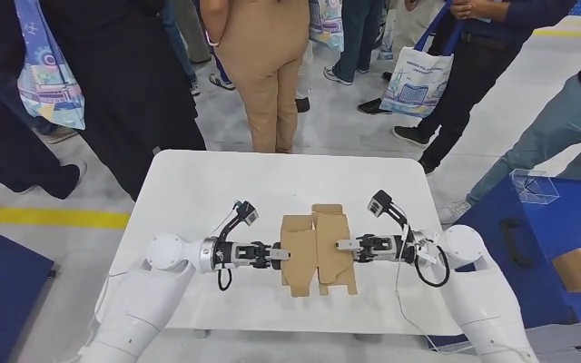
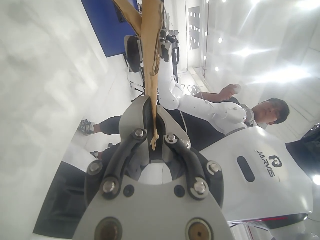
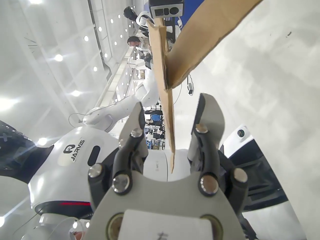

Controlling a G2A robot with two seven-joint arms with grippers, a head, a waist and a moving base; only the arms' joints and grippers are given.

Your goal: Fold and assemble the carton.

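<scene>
1. The carton [image 1: 316, 254] is a plain brown corrugated-cardboard blank, not yet squared up into a box. It lies over the middle of the white table [image 1: 209, 191], toward the front edge.
2. From above it reads as two long panels side by side with a crease between them. Short flaps stick out at the far end and at the near end, and notches are cut between the near flaps.
3. It hangs between the two grippers, one at each long side. Its underside does not touch the table.
4. The left gripper [image 1: 277, 256] is at the carton's left edge. In the left wrist view its fingers [image 2: 135, 116] are pinched tight on the cardboard, with dark pads pressed against both faces.
5. The clamped corner is frayed and crumpled, with the fluted core showing. Farther from the grip the cardboard splits into two layers, one running straight on and the other peeling off toward the table side.
6. The right gripper [image 1: 343, 244] is at the carton's right edge. In the right wrist view its fingers [image 3: 135, 123] stand wide apart with a thin panel edge running between them, and there is a gap on either side.
7. Beyond that gripper, a second, broader panel branches off the thin one at an angle, so the carton is partly opened on that side.
</scene>
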